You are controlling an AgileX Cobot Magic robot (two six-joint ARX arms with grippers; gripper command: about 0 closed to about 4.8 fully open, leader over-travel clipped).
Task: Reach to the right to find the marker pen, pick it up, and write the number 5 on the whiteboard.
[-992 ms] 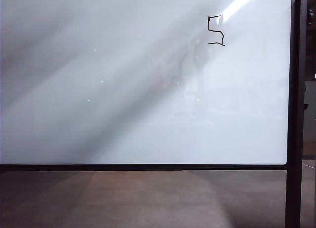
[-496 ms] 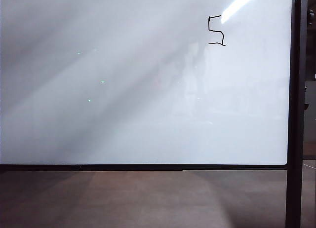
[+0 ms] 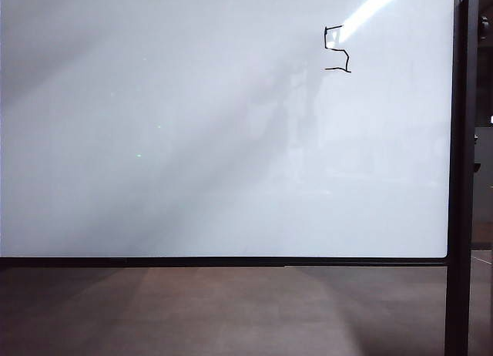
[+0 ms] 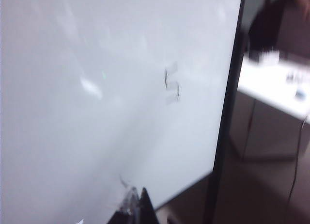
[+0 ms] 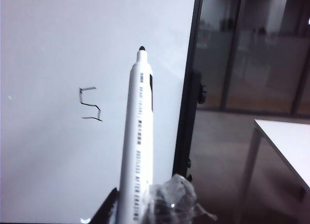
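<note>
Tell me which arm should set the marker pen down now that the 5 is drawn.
Right. The right hand is shut on the marker pen, its tip off the whiteboard beside the finished number 5. The left hand looks empty.

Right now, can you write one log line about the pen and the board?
number 5: drawn on whiteboard | marker pen: in right claw, tip off board | left claw: empty

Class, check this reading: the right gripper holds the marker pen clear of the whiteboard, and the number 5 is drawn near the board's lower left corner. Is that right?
Not quite. The number 5 sits near the whiteboard's upper right corner, as the exterior view shows. The rest stands: the right gripper holds the marker pen clear of the board.
</note>
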